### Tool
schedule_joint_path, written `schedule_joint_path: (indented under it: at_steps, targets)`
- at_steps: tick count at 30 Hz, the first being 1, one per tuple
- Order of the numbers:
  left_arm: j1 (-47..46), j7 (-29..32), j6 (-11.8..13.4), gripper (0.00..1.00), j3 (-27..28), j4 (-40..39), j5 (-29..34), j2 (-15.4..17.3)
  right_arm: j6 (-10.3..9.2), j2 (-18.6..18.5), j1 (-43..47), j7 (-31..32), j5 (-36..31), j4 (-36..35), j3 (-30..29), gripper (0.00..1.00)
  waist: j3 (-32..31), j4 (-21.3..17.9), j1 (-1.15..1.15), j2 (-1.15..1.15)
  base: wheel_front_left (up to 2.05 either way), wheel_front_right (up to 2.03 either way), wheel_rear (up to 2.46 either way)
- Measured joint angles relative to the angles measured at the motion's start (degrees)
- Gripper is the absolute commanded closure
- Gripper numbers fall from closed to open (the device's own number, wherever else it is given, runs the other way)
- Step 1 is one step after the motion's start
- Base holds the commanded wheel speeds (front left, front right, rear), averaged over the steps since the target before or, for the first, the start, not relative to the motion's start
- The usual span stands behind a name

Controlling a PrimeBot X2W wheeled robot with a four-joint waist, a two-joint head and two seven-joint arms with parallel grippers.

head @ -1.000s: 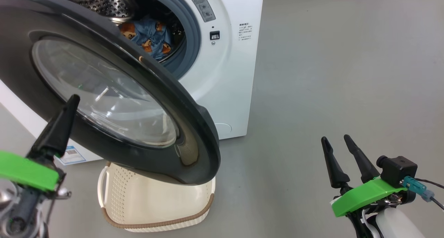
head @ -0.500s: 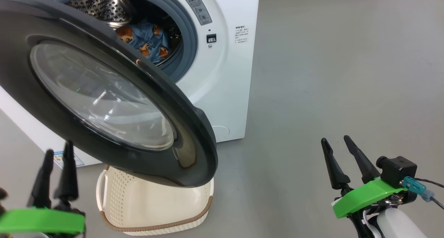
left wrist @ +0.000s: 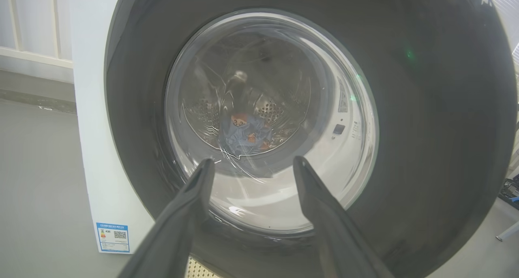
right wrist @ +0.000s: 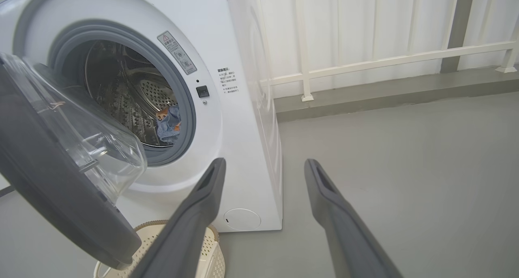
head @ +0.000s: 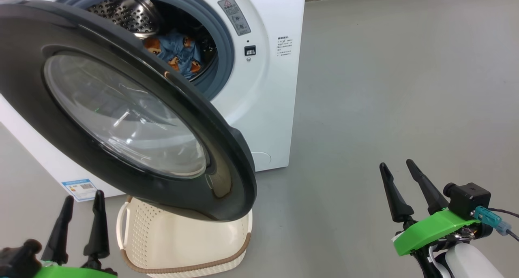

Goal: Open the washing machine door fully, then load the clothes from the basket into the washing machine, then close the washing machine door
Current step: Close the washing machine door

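One door (head: 121,112) — beyond left pincer (head: 83,195)

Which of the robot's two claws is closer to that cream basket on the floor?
The left. The left gripper sits just beside the basket, at its left end; the right gripper is far off to the basket's right, across the floor.

We see a smooth grey floor (head: 405,87) running up to a low grey kerb (right wrist: 385,93); on that kerb stands a white railing (right wrist: 365,63), pale wall panels (right wrist: 357,18) just behind it.
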Motion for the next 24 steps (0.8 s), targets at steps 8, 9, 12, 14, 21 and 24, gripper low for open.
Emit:
schedule_joint_path:
  at_steps: [8,9,12,14,21,24]
  targets:
    - [0.16,-1.48,0.25,0.0,-0.04,1.72,1.47,-0.65,0.0,-0.09,0.0,0.0,0.0,0.0,-0.05,0.0,-0.06,0.19,0.0,0.0,0.0,0.0,0.0]
    - [0.17,-1.48,0.25,0.0,-0.04,1.85,1.75,-0.78,0.0,-0.09,0.0,0.0,0.0,0.0,-0.1,0.0,0.0,0.21,0.0,0.0,0.0,0.0,0.0]
    - [0.18,-1.75,0.27,0.0,-0.1,2.41,2.58,-0.98,0.0,-0.13,0.0,-0.01,0.0,-0.04,-0.26,0.0,0.09,0.43,0.0,0.0,0.0,0.0,0.0]
    - [0.18,-1.92,0.34,0.0,-0.1,2.44,3.04,-0.99,0.0,-0.14,0.0,0.0,0.0,-0.11,-0.37,0.0,0.16,0.62,0.0,0.0,0.0,0.0,0.0]
    - [0.15,-1.99,0.6,0.0,-0.03,2.75,4.02,-1.29,0.0,-0.11,0.0,0.0,-0.02,-0.48,-0.54,0.0,0.99,1.15,0.0,0.0,0.0,0.0,0.0]
    - [0.13,-1.99,0.6,0.0,0.01,2.89,4.02,-1.46,0.0,-0.11,0.0,0.0,-0.07,-0.56,-0.58,0.0,1.16,1.37,0.0,0.0,0.0,0.0,0.0]
